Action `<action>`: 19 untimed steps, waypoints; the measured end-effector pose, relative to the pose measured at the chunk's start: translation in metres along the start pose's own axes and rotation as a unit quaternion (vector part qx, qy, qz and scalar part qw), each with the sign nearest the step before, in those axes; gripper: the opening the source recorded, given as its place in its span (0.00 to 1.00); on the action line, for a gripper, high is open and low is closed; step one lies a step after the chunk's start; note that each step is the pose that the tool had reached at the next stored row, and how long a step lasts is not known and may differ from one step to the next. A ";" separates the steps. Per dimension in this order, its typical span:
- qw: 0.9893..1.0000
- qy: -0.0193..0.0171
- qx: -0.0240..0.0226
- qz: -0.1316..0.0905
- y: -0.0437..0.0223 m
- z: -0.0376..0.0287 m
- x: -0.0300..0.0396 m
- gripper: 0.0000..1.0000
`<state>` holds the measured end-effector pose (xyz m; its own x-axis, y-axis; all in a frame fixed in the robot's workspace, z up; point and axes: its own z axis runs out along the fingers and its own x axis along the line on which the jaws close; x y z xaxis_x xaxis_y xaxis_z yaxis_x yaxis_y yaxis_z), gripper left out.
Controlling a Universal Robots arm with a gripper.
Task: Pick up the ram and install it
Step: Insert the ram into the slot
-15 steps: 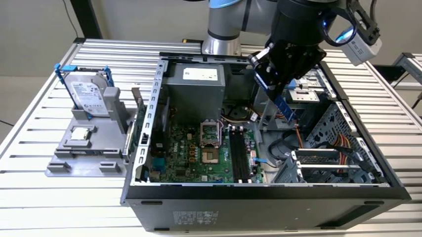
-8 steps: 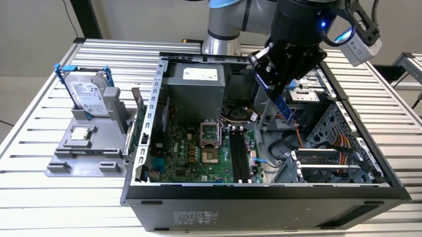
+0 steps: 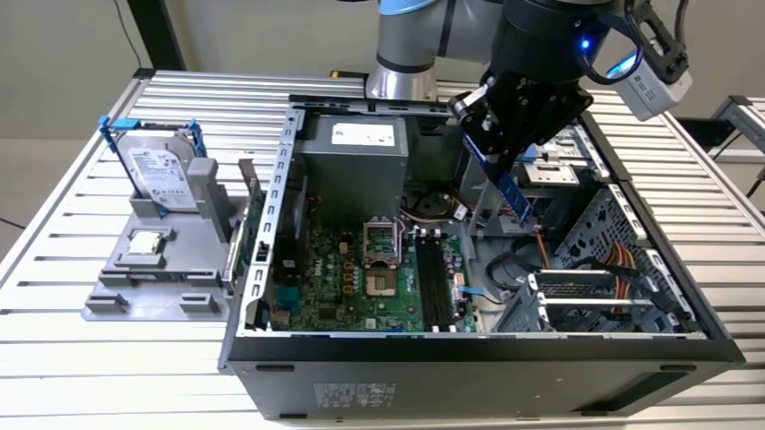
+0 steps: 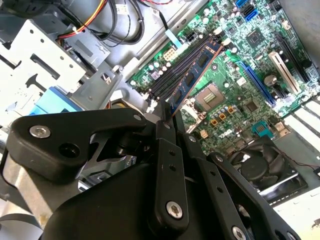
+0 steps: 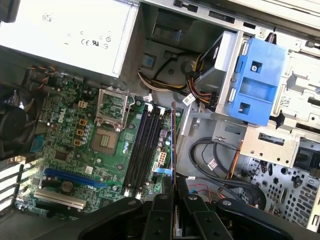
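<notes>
My gripper [image 3: 497, 154] hangs over the open computer case [image 3: 478, 345], shut on the ram [image 3: 513, 193], a thin blue stick with dark chips pointing down into the case. In the second wrist view the ram [image 4: 192, 75] sticks out from between the black fingers [image 4: 161, 131] and lies over the long black memory slots [image 4: 172, 67], still above them. In the first wrist view the ram [image 5: 173, 142] shows edge-on, just beside the slots [image 5: 142, 147] on the green motherboard [image 5: 65, 150].
A silver hard drive with blue rails [image 3: 161, 170] stands in a grey holder on the table at the exterior view's left. Inside the case are the power supply [image 3: 353, 157], the CPU socket [image 3: 380, 260], a blue drive caddy [image 5: 255, 82], cables [image 5: 215, 160] and a fan [image 4: 260, 162].
</notes>
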<state>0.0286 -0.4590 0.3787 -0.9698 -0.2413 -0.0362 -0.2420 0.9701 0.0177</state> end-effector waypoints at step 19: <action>1.000 0.000 0.000 0.006 -0.0004 0.0094 0.0004 0.00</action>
<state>0.0286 -0.4592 0.3692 -0.9726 -0.2296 -0.0362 -0.2303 0.9730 0.0176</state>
